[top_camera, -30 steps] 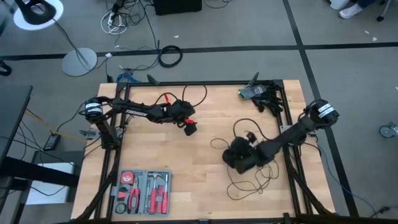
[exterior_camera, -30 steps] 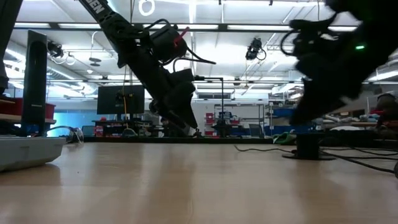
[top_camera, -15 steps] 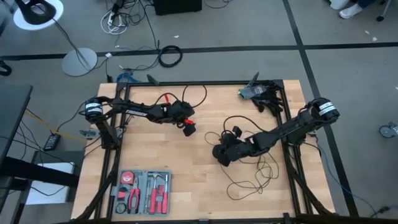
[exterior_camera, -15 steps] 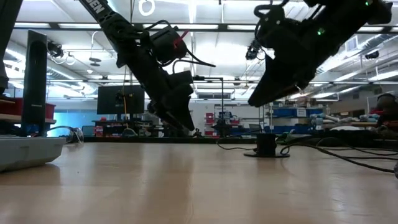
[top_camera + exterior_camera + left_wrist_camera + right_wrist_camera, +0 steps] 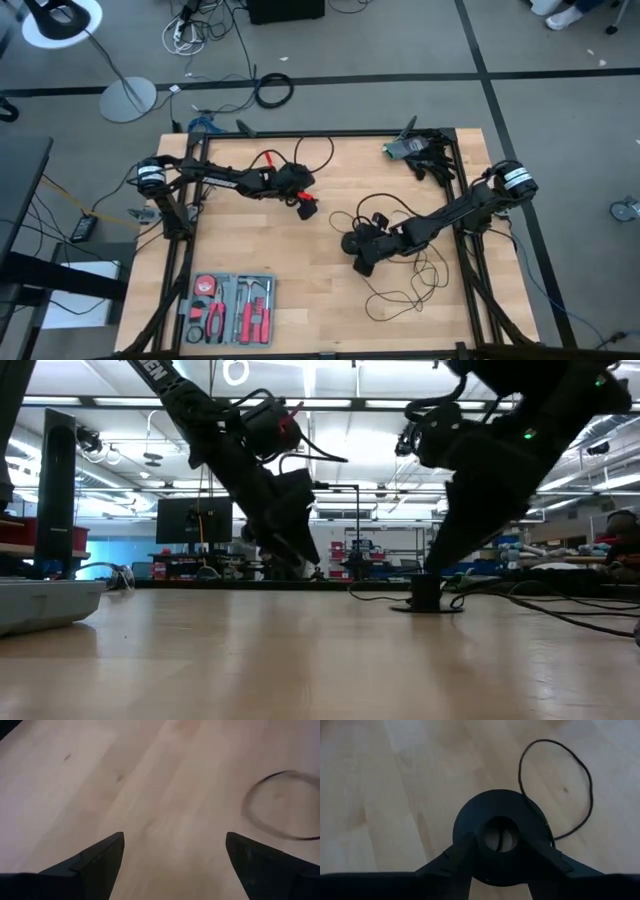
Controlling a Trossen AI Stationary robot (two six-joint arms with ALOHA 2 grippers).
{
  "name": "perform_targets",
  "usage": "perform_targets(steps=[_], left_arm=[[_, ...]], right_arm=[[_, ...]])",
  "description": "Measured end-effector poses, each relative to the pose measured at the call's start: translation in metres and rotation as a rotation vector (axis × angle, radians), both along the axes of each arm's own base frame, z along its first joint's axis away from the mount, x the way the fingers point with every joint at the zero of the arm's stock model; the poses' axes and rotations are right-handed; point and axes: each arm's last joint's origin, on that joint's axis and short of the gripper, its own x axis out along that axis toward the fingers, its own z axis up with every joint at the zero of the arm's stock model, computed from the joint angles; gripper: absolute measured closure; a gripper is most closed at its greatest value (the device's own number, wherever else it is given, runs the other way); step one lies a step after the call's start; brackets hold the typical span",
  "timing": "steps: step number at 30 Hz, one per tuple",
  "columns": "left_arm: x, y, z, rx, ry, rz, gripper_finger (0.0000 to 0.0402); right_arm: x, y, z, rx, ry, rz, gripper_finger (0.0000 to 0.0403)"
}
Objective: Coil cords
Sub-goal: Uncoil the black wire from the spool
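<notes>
The puck (image 5: 500, 832) is round and black with a hole through its middle, and my right gripper (image 5: 502, 846) is shut on it right of the table's centre (image 5: 357, 247). In the low view the puck (image 5: 427, 598) stands on the wood under that gripper. The thin black cord (image 5: 400, 288) runs from it in loose loops lying flat on the table toward the near right, with one loop (image 5: 570, 785) just beyond the puck. My left gripper (image 5: 305, 207) hangs open over bare wood left of centre, and a cord loop (image 5: 280, 805) lies ahead of it. My right gripper pinches the puck's narrower hub between its two fingers (image 5: 445, 862), one on each side of the middle hole. The fingers slant down from the table's right. The puck's flat face is up, and its underside seems to rest on the table.
A grey tool case (image 5: 228, 308) lies at the near left corner and also shows in the low view (image 5: 40, 605). A green and black object (image 5: 415, 150) sits at the far right corner. Bare wood lies between the two grippers.
My right gripper has gone toward the table's left edge and rolled its wrist. The puck has slid along the table with it, and the cord loop beside it has trailed the same way. The loops at the near right have stayed put.
</notes>
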Motion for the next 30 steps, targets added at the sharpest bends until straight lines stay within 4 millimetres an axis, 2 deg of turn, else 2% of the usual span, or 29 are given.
perform_targets(steps=[6, 10, 13, 18, 23, 30], left_arm=[[0.005, -0.014, 0.002, -0.003, -0.03, -0.048, 0.0049], [0.006, -0.017, 0.002, 0.002, -0.029, -0.053, 0.0049], [0.006, -0.017, 0.002, 0.001, -0.027, -0.054, 0.0049], [0.005, -0.019, 0.001, -0.043, -0.024, -0.087, 0.0049], [0.006, -0.027, 0.0, -0.071, -0.021, -0.106, 0.0049], [0.008, -0.044, 0.0, -0.088, -0.02, -0.116, 0.0049]], right_arm=[[0.021, -0.011, -0.01, -0.059, -0.088, 0.011, 0.0252], [0.042, -0.031, -0.014, -0.122, -0.196, 0.034, 0.0253], [0.047, -0.046, -0.014, -0.144, -0.211, 0.012, 0.0253], [0.044, -0.053, 0.001, -0.15, -0.235, 0.003, 0.0253], [0.03, -0.049, 0.009, -0.153, -0.149, 0.014, 0.0254], [0.019, -0.05, 0.003, -0.141, -0.032, -0.043, 0.0254]])
